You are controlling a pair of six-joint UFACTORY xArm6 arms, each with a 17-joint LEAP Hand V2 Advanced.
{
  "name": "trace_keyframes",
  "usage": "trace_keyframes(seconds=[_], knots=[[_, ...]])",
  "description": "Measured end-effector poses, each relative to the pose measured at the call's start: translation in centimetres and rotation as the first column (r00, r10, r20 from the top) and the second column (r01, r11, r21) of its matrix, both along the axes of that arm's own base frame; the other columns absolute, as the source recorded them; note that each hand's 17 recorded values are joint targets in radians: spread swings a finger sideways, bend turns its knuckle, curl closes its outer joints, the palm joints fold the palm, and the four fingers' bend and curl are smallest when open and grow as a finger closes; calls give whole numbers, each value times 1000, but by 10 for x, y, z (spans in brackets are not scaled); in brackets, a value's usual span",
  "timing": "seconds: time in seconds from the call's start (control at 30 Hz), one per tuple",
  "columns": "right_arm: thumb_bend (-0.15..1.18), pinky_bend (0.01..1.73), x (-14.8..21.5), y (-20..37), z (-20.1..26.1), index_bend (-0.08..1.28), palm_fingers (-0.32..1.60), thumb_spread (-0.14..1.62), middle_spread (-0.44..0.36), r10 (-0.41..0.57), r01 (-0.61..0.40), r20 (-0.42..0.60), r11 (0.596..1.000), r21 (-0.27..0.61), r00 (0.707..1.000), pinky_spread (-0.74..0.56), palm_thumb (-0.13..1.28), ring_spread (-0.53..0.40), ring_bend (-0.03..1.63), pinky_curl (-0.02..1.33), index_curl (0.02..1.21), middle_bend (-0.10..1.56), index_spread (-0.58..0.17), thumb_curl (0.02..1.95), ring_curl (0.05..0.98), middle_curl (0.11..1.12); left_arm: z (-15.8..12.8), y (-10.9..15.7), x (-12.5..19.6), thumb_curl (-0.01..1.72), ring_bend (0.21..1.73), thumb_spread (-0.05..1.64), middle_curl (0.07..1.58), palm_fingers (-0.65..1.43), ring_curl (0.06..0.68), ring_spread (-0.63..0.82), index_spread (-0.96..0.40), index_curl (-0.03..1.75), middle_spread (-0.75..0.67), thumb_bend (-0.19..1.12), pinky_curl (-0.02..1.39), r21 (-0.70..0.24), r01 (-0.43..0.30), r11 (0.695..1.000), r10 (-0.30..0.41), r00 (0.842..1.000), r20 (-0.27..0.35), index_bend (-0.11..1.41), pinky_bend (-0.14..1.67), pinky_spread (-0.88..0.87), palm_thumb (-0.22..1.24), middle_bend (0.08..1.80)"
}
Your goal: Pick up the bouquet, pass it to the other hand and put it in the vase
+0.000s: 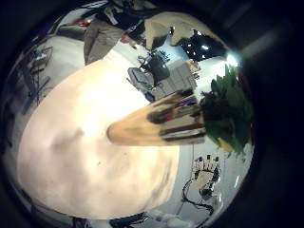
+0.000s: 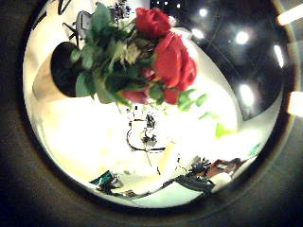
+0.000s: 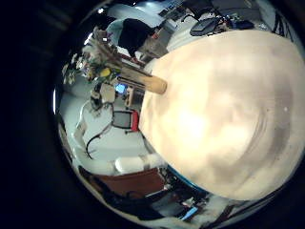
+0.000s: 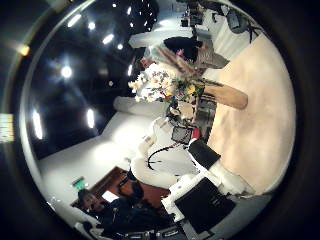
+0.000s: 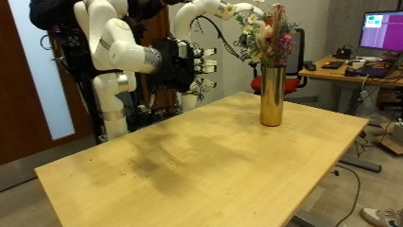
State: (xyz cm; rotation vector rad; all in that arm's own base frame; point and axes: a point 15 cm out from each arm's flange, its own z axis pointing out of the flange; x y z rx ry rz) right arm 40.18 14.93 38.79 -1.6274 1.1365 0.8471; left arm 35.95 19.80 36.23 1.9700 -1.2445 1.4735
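In the outside view the bouquet, red, pink and pale flowers with green leaves, stands upright in a tall gold vase at the far end of the wooden table. My left hand is at the top of the bouquet; its fingers are hidden there. The left thumb side palm view shows red roses close up. The left little finger side palm view shows the vase and leaves. My right hand hangs open and empty, away from the vase. The right little finger side palm view shows the vase at a distance.
A desk with a monitor stands beyond the table's far end, and a red chair is behind the vase. The right thumb side palm view shows the bouquet in the vase on the table's edge.
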Motion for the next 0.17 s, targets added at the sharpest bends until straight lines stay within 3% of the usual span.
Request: trace_keyframes(seconds=[0.17], knots=[[-27, 345, -4, 2, -1, 184, 39, 955, 88, 18, -18, 0, 1000, -8, 1000, 332, 754, 173, 299, 324, 322, 168, -315, 444, 267, 245, 0, -2, -23, 345, 461, 725, 201, -175, 180, 690, 173, 193, 622, -41, 283, -12, -10, 1000, 10, 1000, -2, 111, 306, 697, 198, 151]])
